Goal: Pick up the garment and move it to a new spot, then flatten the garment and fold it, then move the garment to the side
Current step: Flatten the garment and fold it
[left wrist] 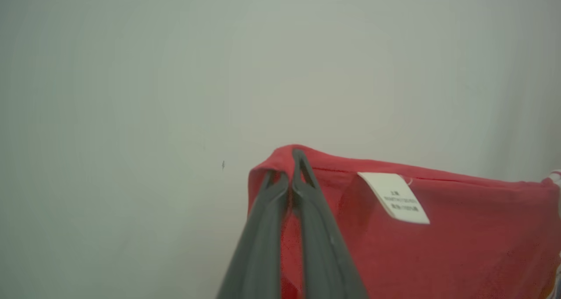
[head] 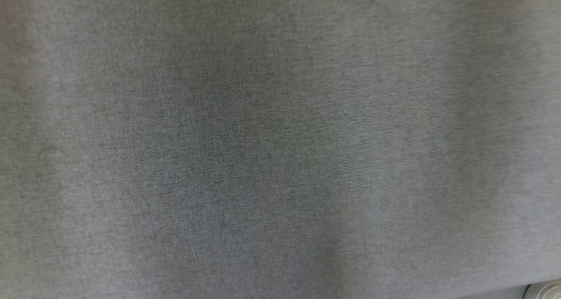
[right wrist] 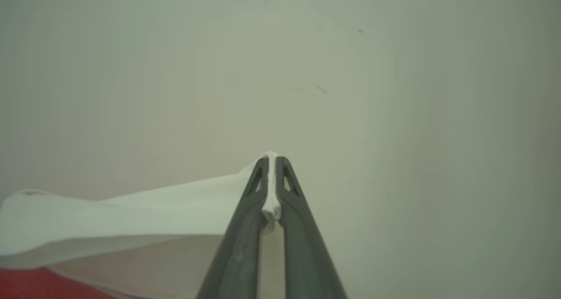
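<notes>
I see left fingers (left wrist: 315, 229) clamped on the garment (left wrist: 460, 246) at a red edge, right fingers (right wrist: 298, 237) clamped on its white edge.

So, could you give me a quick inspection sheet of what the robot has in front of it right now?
Surface: grey woven cloth, blurred.
Job's things: garment, red with a white label and a white part, held at two edges.
Clutter: one pale round object at the head view's lower right corner; cannot tell what it is.
Grippers: left tool shut on the garment's red edge; right tool shut on its white edge.
Cables: nothing seen.
Surroundings: plain pale background with a few small dark marks.
</notes>
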You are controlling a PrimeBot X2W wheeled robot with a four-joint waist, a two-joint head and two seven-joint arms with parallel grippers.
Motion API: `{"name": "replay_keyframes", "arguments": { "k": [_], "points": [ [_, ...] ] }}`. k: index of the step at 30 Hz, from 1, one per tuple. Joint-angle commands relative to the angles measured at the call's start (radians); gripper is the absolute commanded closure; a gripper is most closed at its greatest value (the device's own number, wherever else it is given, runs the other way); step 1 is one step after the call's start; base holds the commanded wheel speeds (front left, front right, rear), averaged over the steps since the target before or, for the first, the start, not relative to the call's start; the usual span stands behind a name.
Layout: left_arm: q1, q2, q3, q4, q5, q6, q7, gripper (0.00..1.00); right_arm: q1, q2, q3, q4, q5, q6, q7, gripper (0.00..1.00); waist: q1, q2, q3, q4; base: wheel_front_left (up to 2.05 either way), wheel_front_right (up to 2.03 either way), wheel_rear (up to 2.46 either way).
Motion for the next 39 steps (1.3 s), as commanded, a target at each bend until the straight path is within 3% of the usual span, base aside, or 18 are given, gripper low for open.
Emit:
{"name": "replay_keyframes", "arguments": {
  "k": [1, 8, 13, 22, 28, 39],
  "points": [
    [0.031, -0.01, 0.01, -0.002, 0.015, -0.01, -0.004, 1.0, 0.035, -0.002, 0.017, -0.004, 0.014, -0.003, -0.004, 1.0, -0.0001, -0.0002, 0.04, 0.022, 0.0, 0.0, 0.0],
    [0.156, -0.031, -0.015, 0.023, 0.012, -0.052, -0.004, 1.0, 0.237, -0.06, 0.14, -0.083, 0.117, -0.003, -0.004, 1.0, -0.0001, -0.0002, -0.002, 0.037, 0.0, 0.0, 0.0],
    [0.266, -0.02, -0.089, 0.017, -0.071, -0.057, 0.0, 1.0, 0.406, -0.127, 0.19, -0.146, 0.246, -0.003, 0.035, 1.0, -0.0001, -0.0002, -0.078, 0.049, 0.0, 0.0, 0.0],
    [0.584, 0.013, -0.182, -0.044, -0.233, -0.057, 0.008, 1.0, 0.811, -0.228, 0.161, -0.384, 0.447, -0.003, 0.335, 1.0, -0.0001, -0.0002, -0.263, 0.06, 0.0, 0.0, 0.0],
    [0.819, 0.0, -0.183, -0.038, -0.277, -0.053, 0.004, 1.0, 1.115, -0.219, 0.076, -0.528, 0.451, -0.003, 0.543, 1.0, -0.0001, -0.0002, -0.389, 0.057, 0.0, 0.0, 0.0],
    [1.153, -0.033, -0.199, -0.046, -0.305, 0.004, -0.001, 1.0, 1.544, -0.122, -0.056, -0.712, 0.448, -0.003, 0.942, 1.0, -0.0001, -0.0002, -0.56, 0.041, 0.0, 0.0, 0.0]
  ]
}}
